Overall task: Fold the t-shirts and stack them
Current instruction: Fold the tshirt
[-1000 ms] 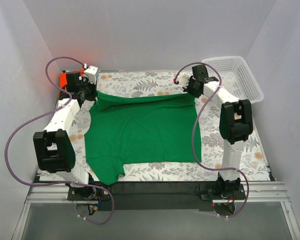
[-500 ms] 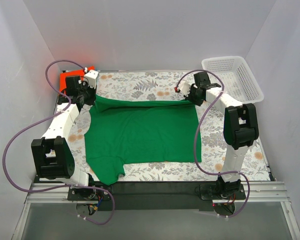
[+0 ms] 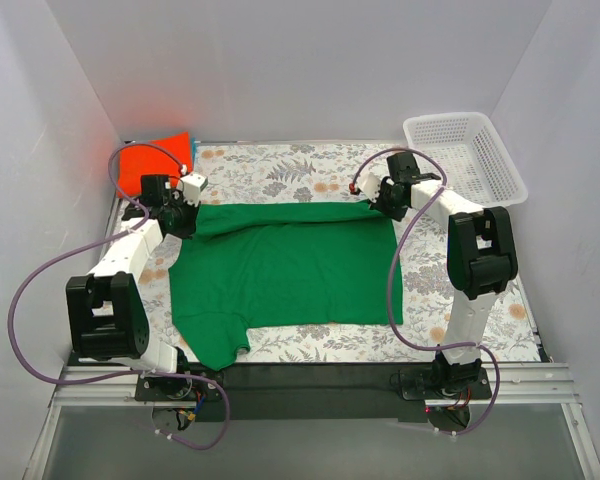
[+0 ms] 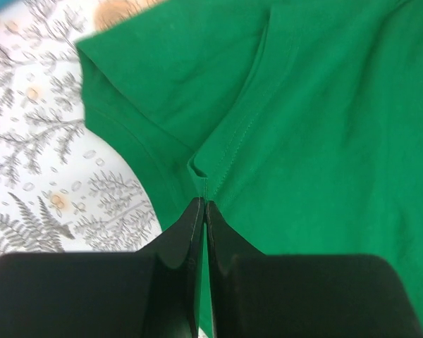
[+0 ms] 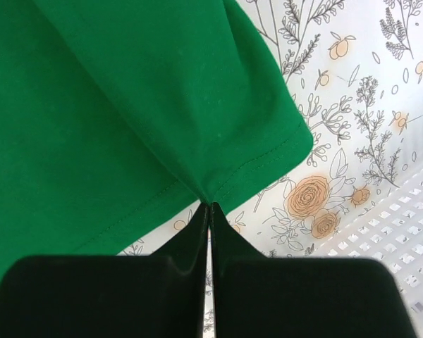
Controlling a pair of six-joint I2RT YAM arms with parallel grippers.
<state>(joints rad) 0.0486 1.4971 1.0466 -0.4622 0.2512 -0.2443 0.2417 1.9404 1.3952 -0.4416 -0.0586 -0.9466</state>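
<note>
While both arms stretched toward the far side of the desk (image 3: 280, 160), a white mesh basket (image 3: 467, 155) sat at the far right corner, just beyond the right arm. An orange-red t-shirt (image 3: 152, 162) lay folded at the far left corner, behind the left arm. A purple cable (image 3: 145, 150) looped across the orange-red cloth and hid part of it.

The green t-shirt (image 3: 285, 270) was spread flat over the middle of the floral desk, with one sleeve reaching the near edge toward the left. From above, the wrist housings covered both sets of fingertips.

The wrist views showed more. The left gripper (image 4: 201, 211) was clenched on the shirt's far left edge, where a sleeve seam met the body. The right gripper (image 5: 210, 209) was clamped tight on the far right corner of the cloth, at a stitched hem. The basket's mesh appeared only at the lower right of the right wrist view, cut off.
</note>
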